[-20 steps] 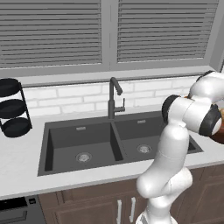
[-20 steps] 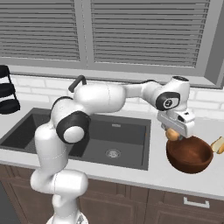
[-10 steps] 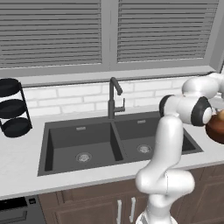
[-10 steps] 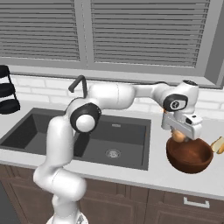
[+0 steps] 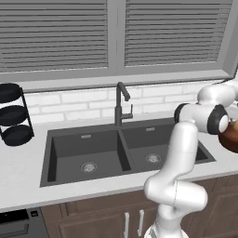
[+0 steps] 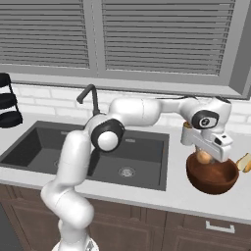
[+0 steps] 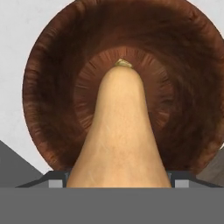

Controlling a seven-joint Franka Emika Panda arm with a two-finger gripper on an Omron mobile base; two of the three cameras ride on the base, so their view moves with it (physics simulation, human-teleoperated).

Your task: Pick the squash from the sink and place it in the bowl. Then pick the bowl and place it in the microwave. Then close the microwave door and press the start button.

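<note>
Squash (image 7: pixel 119 131), hard, smooth-skinned, likely slippery, best held at its broad belly: hangs roughly level over bowl (image 7: pixel 48 87) on counter (image 6: pixel 166 198), gripped in wide-spread hand (image 6: pixel 205 156).

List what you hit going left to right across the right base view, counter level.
Black tiered rack → sink → faucet → bowl with the squash over it.

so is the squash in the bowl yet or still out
Still out, over its middle: the squash lies roughly level above the bowl.
</note>
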